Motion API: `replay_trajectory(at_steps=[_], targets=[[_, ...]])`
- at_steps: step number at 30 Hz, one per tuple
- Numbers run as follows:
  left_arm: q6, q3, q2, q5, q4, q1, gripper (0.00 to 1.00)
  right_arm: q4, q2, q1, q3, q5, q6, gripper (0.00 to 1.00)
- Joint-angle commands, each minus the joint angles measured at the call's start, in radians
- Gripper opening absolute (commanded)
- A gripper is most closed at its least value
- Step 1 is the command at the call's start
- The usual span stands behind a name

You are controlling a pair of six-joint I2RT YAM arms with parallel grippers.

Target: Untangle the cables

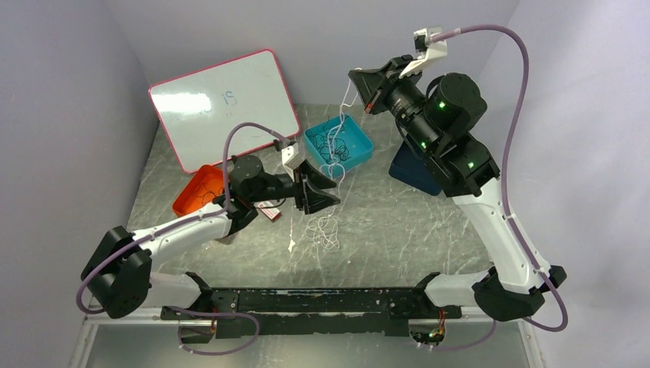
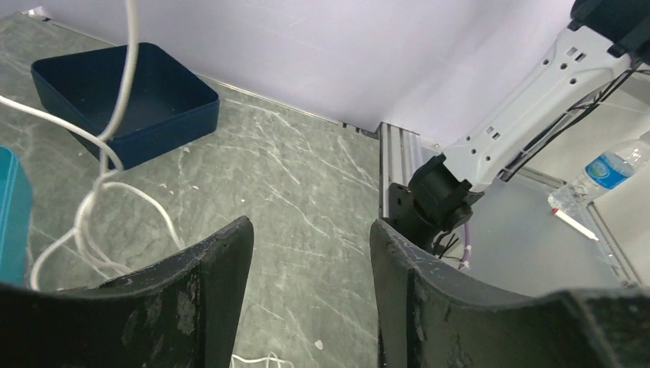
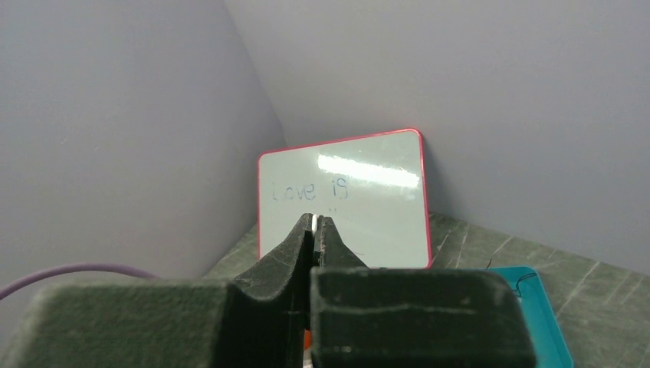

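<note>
While the right gripper [image 3: 316, 224] clamps the white cable [image 1: 326, 228] aloft, the left gripper [image 2: 310, 230] gapes empty beside it; the cable hangs looped, tail heaped below.

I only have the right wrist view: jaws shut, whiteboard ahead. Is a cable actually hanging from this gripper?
Observer: Yes. The right gripper is raised high, and a white cable drops from it past the teal tray.
Operator: Where is the other arm?
Observer: The left gripper is open beside that hanging strand. Its wrist view shows the cable to the left of its fingers, with nothing between them.
Operator: Any slack lying down below?
Observer: Loose white loops lie on the table, just on the near side of the left gripper.
</note>
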Motion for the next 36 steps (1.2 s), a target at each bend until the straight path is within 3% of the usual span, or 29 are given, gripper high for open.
replay_trajectory(at_steps=[1, 7, 24, 36], targets=[[0.077, 0.058, 0.038, 0.022, 0.019, -0.017, 0.63, 0.042, -0.033, 0.0, -0.005, -0.014, 0.008, 0.0], [0.086, 0.039, 0.053, -0.132, 0.005, -0.037, 0.63, 0.066, -0.044, -0.001, -0.017, -0.015, 0.025, 0.0], [0.045, 0.099, 0.195, -0.196, 0.061, -0.08, 0.64, 0.06, -0.036, -0.001, -0.004, -0.034, 0.036, 0.0], [0.031, 0.11, 0.271, -0.329, 0.017, -0.081, 0.58, 0.054, -0.055, -0.001, -0.006, -0.031, 0.034, 0.0]])
